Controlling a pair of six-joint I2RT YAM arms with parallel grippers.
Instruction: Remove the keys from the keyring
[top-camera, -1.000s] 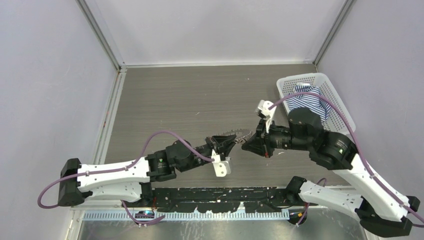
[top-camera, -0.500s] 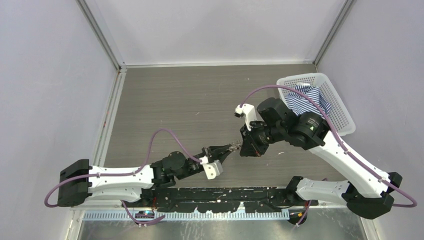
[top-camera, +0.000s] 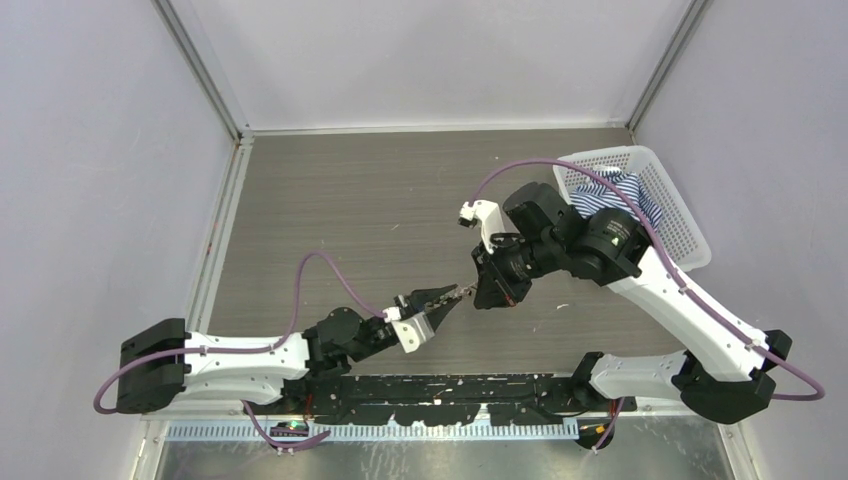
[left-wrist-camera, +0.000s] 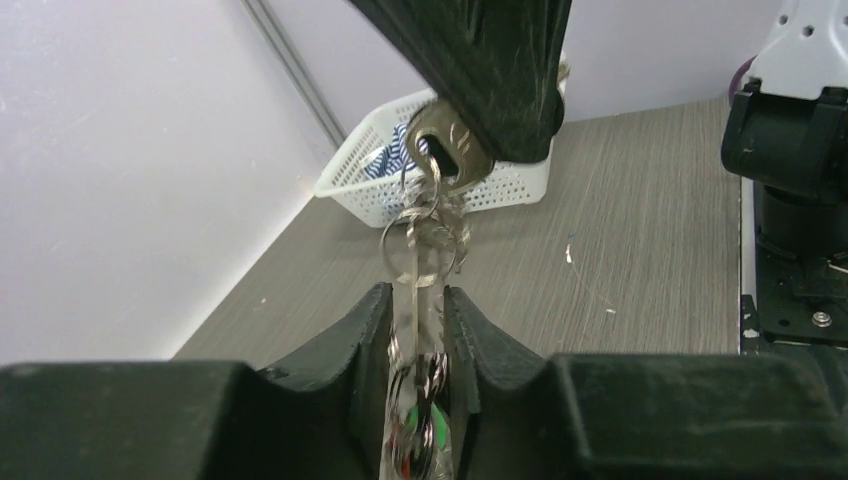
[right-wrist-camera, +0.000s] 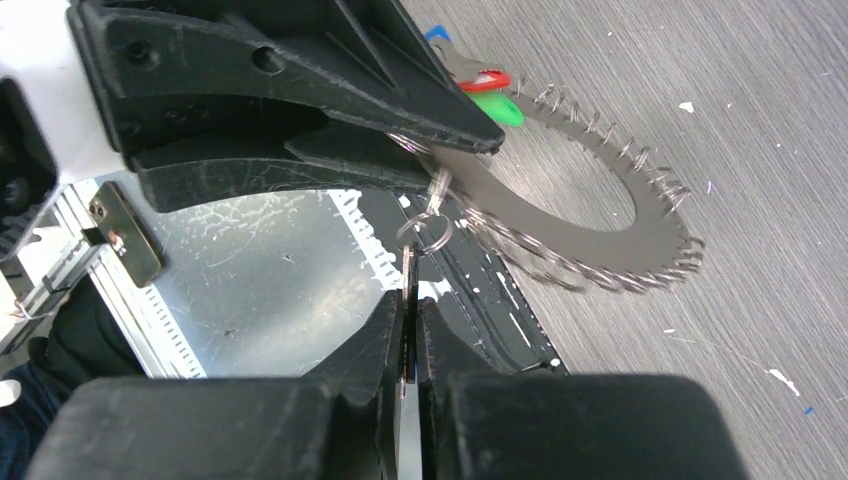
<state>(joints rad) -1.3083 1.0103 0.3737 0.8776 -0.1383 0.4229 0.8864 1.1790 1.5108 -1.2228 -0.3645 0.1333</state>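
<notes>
Left gripper (left-wrist-camera: 417, 305) clamps the rigid-looking toothed silvery-grey keyring (right-wrist-camera: 575, 240); right gripper (right-wrist-camera: 410, 300) pinches a small, likely slippery silver key (left-wrist-camera: 432, 130) by its head.

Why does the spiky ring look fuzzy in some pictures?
Right wrist view: the keyring smears along its near edge, maybe from moving. Left wrist view: the keys inside the left claw sit too close to the camera, so they're blurry. Top view: sharp, but everything's tiny.

Left claw (top-camera: 445, 300), right claw (top-camera: 482, 293) tip to tip, keys (top-camera: 463, 291) between, basket (top-camera: 690, 240) beyond
</notes>
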